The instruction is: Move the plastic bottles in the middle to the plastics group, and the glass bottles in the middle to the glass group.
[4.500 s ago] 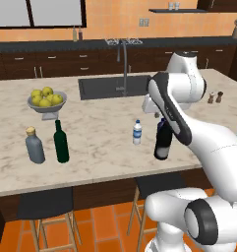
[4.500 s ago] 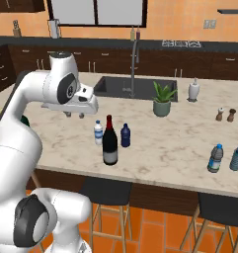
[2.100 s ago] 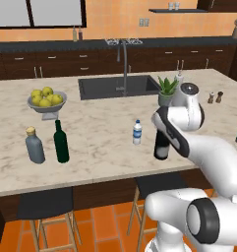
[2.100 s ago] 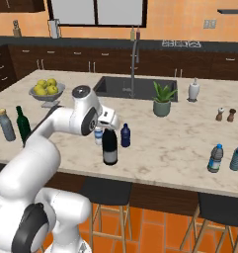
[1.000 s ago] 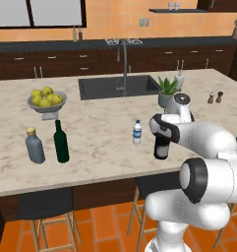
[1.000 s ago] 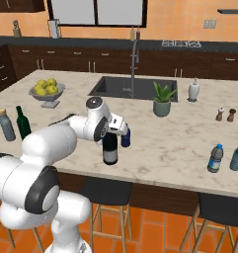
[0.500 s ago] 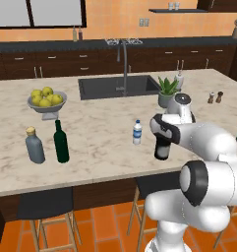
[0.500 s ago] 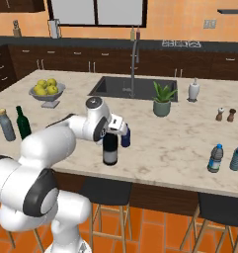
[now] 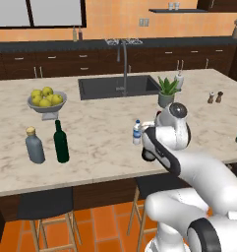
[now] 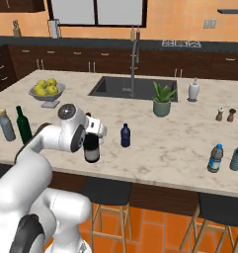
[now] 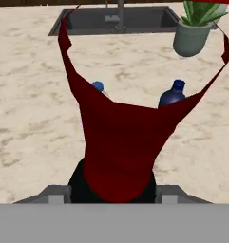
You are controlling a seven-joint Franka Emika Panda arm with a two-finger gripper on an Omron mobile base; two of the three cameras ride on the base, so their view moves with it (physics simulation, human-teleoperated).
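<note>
Biggest thing near your gripper (image 10: 92, 129) is the sink (image 10: 125, 87), far behind it. A fruit bowl (image 10: 46, 95) holding yellow fruit sits off to its left. The jaws are clamped on the near-black wine bottle (image 10: 92, 148), with the small water bottle (image 9: 136, 133) and a dark blue bottle (image 10: 125, 136) standing just beyond.

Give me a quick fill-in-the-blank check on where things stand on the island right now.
1. The gripper is shut on the ____ bottle.
2. The green wine bottle stands beside a squat ____ bottle.
3. The bowl holds ____ fruit.
4. The potted plant stands beside the ____.

Missing words: wine; grey; yellow; sink
</note>
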